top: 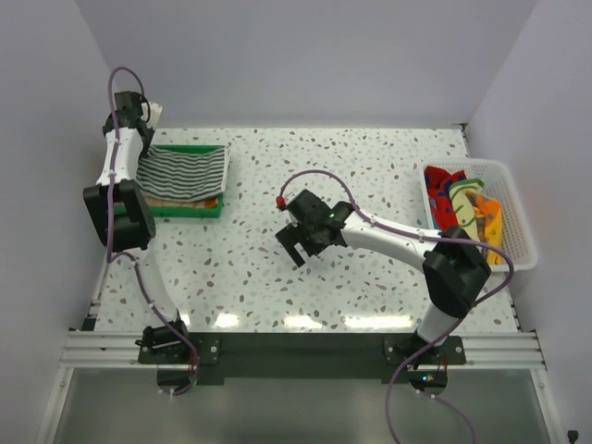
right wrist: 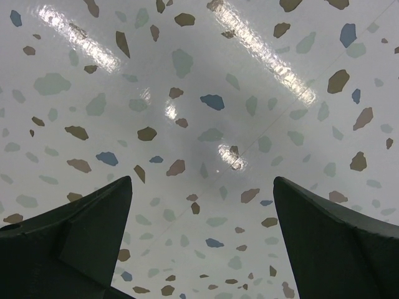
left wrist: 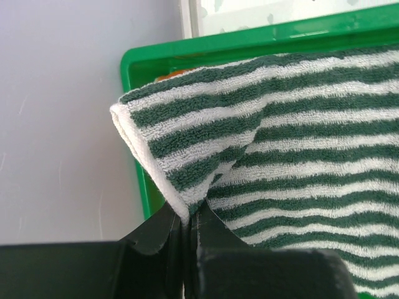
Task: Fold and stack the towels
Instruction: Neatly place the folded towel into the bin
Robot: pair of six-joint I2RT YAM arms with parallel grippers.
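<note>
Above the speckled table [top: 370,176], left pincer [left wrist: 186,219] pinches terry striped towel [left wrist: 299,156].

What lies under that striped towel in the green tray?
An orange cloth edge peeks out beneath the dark-and-white striped terry towel, inside the green plastic tray. Anything else below is covered.

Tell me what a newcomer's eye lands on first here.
The striped towel draped over the green tray at far left draws the eye, its corner pinched in the left tool. Next, the heap of colourful towels in the white mesh basket at the right edge. The right tool hangs open over the middle of the speckled table.
</note>
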